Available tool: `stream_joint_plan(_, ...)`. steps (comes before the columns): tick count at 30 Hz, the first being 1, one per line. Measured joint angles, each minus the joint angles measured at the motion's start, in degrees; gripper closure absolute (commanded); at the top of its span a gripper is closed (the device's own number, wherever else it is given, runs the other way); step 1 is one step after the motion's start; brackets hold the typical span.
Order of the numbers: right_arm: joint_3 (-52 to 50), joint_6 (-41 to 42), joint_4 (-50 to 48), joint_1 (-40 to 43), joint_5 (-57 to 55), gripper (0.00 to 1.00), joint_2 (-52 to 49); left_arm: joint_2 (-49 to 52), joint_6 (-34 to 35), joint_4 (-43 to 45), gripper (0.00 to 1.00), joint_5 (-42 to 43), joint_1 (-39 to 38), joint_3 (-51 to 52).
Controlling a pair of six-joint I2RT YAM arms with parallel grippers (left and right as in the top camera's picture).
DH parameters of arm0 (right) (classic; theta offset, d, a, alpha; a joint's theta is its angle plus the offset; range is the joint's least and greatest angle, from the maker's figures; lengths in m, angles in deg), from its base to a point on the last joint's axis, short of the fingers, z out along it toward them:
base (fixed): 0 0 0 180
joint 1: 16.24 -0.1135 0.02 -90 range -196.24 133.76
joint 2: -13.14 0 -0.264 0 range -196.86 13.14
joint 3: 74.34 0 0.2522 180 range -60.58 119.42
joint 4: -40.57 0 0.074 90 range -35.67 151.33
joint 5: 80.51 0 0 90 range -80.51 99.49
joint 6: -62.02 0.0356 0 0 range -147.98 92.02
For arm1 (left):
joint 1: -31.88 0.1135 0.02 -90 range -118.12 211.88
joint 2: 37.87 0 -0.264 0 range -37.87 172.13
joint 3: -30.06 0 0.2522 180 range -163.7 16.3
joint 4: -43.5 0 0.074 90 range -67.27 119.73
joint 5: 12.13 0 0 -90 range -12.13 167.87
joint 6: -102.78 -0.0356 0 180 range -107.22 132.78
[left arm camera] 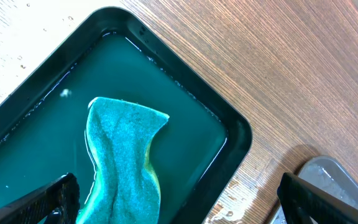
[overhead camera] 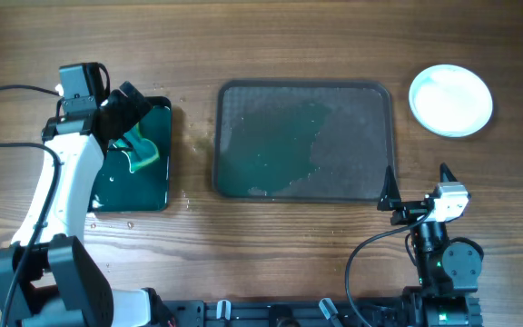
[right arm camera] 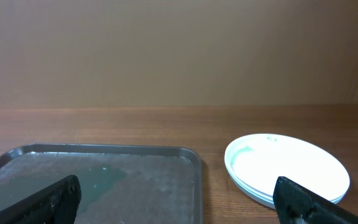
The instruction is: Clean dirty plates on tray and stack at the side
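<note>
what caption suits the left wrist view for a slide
Open left end effector above a teal sponge in a black tray of green water, grey tray corner at lower right

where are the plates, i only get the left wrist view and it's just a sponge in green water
observer: the plates sit in one stack on the bare table, off to the right of the tray.
operator: so is the tray empty now
observer: no plates on it, only a greenish wet film over its left part.
operator: and the other arm
observer: the right gripper is by the tray's near right corner, fingers wide open and holding nothing.
</note>
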Motion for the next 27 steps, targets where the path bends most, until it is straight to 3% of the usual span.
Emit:
stream_joint_plan(13, 0.0, 0.0, 0.0, 0.0, 0.0, 0.00, 0.0, -1.5, -0.2, -4.5, 0.00, -0.1, -0.3, 0.3)
stream_joint_plan(20, 0.0, 0.0, 0.0, 0.0, 0.0, 0.00, 0.0, -22.6, -6.6, -0.1, 0.00, 0.0, -6.5, 12.3)
stream_joint_plan(27, 0.0, 0.0, 0.0, 0.0, 0.0, 0.00, 0.0, -48.5, -9.0, 3.7, 0.00, -0.1, -6.8, 30.8)
